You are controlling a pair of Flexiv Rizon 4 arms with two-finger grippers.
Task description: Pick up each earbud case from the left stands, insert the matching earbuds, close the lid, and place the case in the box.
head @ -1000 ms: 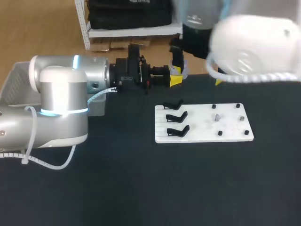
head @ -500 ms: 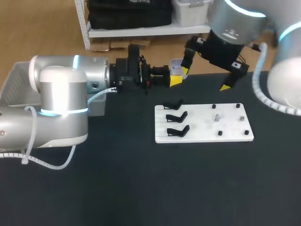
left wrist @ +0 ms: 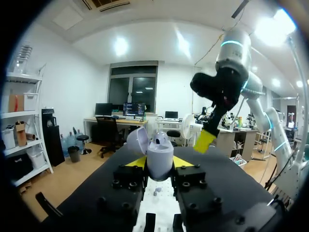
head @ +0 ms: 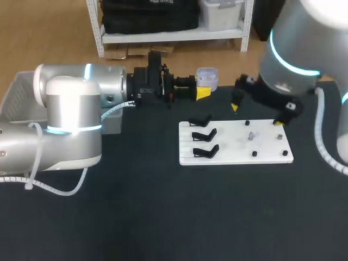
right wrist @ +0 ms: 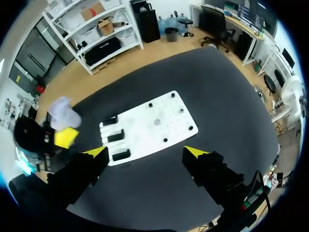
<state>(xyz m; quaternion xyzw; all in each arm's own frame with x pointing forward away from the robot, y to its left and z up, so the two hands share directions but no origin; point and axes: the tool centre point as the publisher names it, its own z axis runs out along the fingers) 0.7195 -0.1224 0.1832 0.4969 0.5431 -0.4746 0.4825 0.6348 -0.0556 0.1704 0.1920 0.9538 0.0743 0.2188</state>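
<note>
Open tabletop (head: 163, 217) around the white board (head: 234, 155); black stands (head: 205, 135) on it, right hand (head: 256, 115) above its far edge.

The earbud case (left wrist: 159, 157) looks like smooth, shiny plastic. The table (head: 136, 217) is dull black. The white board (head: 234, 147) looks smooth.

The earbud case (head: 207, 78), upper centre of the head view, is pale lavender. The left gripper (head: 203, 90) beside it has bright yellow tips on a black body. The right gripper (head: 257, 115), at upper right, shows the same yellow. The board (head: 266, 155) is plain white, and its stands (head: 205, 135) are black. The table (head: 163, 217) is matte black. The left arm (head: 70, 103) is silver-grey with a glowing cyan ring.
</note>
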